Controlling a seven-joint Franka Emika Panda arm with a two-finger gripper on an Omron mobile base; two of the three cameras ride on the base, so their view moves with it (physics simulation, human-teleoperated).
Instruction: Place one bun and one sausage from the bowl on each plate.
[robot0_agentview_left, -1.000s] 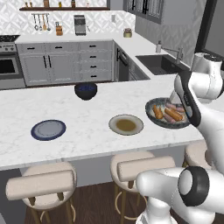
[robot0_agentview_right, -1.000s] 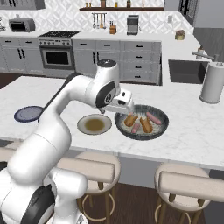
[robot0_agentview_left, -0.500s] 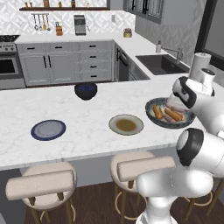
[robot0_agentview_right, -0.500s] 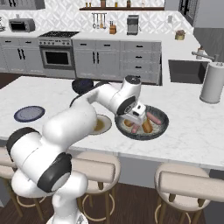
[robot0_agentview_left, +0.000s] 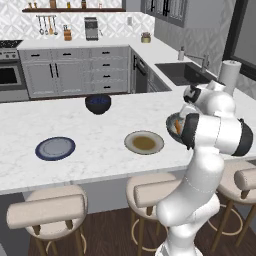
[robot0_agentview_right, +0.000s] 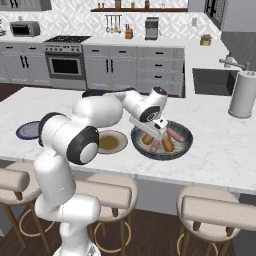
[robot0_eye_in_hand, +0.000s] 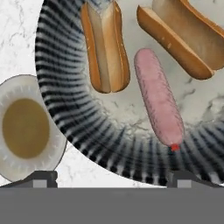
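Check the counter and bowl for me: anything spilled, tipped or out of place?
Nothing stands out. Buns and sausage lie inside the bowl; the beige plate beside it sits flat, and the gripper hangs open above.

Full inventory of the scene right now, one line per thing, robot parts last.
bowl: 1, dark ribbed rim, pale speckled inside, on the island counter right of the beige plate.
buns: 2 seen in the hand view, golden orange-brown, split, lying in the bowl.
sausage: 1 seen in the hand view, pinkish-red, between the two buns.
beige plate: 1, brown centre, nothing on it, mid counter.
blue-rimmed plate: 1, grey centre, nothing on it, far left.
dark bowl: 1, dark blue, counter's far edge.
paper towel roll: 1, white, by the sink.
stools: beige, under the counter.
gripper: 1, open, over the bowl.
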